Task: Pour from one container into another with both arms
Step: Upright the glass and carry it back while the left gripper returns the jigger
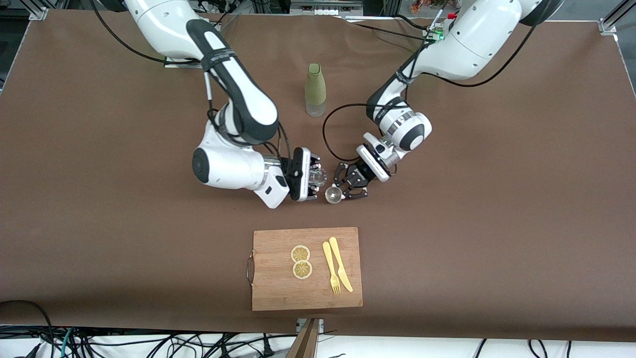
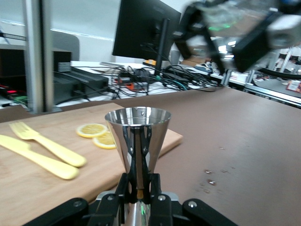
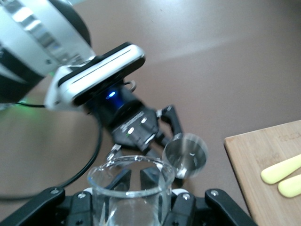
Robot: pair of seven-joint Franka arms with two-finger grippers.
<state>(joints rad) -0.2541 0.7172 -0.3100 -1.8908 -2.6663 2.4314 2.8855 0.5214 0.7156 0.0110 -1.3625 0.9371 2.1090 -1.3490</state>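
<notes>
Beside my left gripper [image 1: 343,191], which grasps a steel jigger [image 1: 333,195] upright to receive, my right gripper [image 1: 312,178] clamps a glass beaker [image 1: 317,176], tipped and held higher than the jigger's mouth.

cutting board [image 1: 278,288] – lemon slices [image 1: 301,261], fork [image 1: 331,268], knife [image 1: 341,263]; bottle [image 1: 315,90]

At frame centre my two tools meet, my right tool [image 1: 312,180] holding a glass [image 1: 317,177] beside my left tool's [image 1: 344,191] jigger [image 1: 333,195], board [image 1: 278,288] below, bottle [image 1: 315,90] above.
</notes>
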